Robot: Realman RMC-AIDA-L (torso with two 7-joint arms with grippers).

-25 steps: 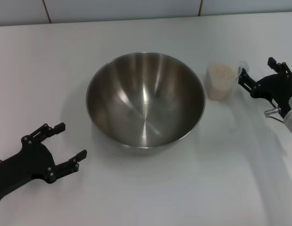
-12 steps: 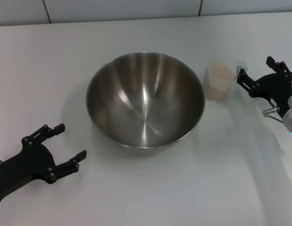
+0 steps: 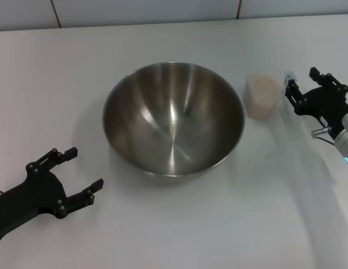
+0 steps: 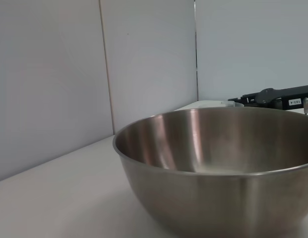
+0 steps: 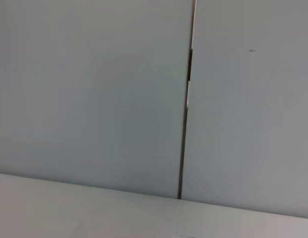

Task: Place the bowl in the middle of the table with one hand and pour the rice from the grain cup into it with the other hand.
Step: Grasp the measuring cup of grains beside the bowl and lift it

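The steel bowl stands empty in the middle of the white table; it also fills the left wrist view. The clear grain cup, full of pale rice, stands upright just right of the bowl. My right gripper is open, close to the cup's right side with nothing in it; I cannot tell whether it touches the cup. It shows far off in the left wrist view. My left gripper is open and empty at the front left, apart from the bowl.
A tiled wall rises at the back edge of the table. The right wrist view shows only wall tiles and a strip of tabletop.
My right gripper has shifted slightly towards the back and turned a little beside the cup. The bowl, the cup and the left arm have not moved.
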